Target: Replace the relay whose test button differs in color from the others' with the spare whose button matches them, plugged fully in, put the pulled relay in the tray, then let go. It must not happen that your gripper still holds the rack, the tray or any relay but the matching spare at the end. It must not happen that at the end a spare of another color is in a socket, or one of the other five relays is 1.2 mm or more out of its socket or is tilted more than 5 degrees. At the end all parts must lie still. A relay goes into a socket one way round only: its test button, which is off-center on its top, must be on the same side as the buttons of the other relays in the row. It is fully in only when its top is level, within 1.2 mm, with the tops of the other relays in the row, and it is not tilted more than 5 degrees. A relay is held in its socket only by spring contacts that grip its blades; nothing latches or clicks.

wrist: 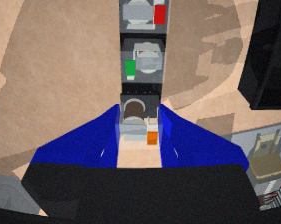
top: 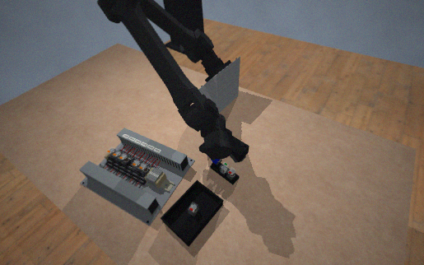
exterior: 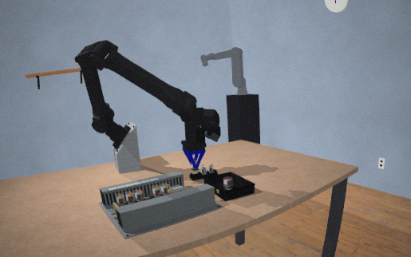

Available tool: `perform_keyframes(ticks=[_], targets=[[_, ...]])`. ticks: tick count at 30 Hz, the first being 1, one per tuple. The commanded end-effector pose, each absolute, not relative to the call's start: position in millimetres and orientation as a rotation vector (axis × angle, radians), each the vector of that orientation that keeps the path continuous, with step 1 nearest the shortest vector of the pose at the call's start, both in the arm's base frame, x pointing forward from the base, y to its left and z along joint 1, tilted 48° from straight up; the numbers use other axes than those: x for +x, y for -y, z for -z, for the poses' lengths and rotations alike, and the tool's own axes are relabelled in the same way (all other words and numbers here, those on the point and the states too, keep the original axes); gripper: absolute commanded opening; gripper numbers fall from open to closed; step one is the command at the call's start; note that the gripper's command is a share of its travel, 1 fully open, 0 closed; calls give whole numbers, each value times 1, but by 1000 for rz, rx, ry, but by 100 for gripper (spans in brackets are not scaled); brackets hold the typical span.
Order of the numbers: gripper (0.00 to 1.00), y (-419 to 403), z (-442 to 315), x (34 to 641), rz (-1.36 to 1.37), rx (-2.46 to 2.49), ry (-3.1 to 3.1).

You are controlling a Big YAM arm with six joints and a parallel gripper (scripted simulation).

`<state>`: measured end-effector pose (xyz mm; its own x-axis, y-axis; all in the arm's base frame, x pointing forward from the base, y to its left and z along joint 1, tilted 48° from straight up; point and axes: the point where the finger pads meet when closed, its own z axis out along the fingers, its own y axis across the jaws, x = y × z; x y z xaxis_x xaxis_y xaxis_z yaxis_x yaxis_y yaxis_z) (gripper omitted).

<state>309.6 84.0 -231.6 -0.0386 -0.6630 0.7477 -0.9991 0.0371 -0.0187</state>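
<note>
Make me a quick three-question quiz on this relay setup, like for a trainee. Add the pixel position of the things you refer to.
1. Multiple choice: what color is the test button on the relay point(top: 193, 207) point(exterior: 227, 183) in the tray point(top: 202, 194) point(exterior: 238, 193) point(wrist: 272, 50)? A) green B) red C) orange
2. True or false: the pincer point(top: 216, 161) point(exterior: 195, 168) point(wrist: 139, 111) is closed on a green-buttoned spare.
3. Count: how many orange-buttoned relays stand in the socket row point(top: 117, 155) point(exterior: 139, 195)?

Key: 1 B; 2 false; 3 five.

Six orange-buttoned relays point(top: 123, 159) point(exterior: 139, 195) point(wrist: 135, 128), two red-buttoned relays point(top: 231, 173) point(exterior: 227, 183) point(wrist: 139, 13), one green-buttoned relay point(top: 224, 168) point(exterior: 203, 170) point(wrist: 148, 61), one tray point(top: 175, 230) point(exterior: 238, 193) point(wrist: 271, 50), two ducts point(top: 116, 190) point(exterior: 168, 205)
</note>
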Motion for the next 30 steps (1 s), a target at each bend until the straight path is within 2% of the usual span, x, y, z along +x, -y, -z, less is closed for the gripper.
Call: perform_keyframes(ticks=[1, 30], targets=[[0, -108, 225, 332, -800, 1707, 1809], [0, -104, 226, 331, -791, 1694, 1807]])
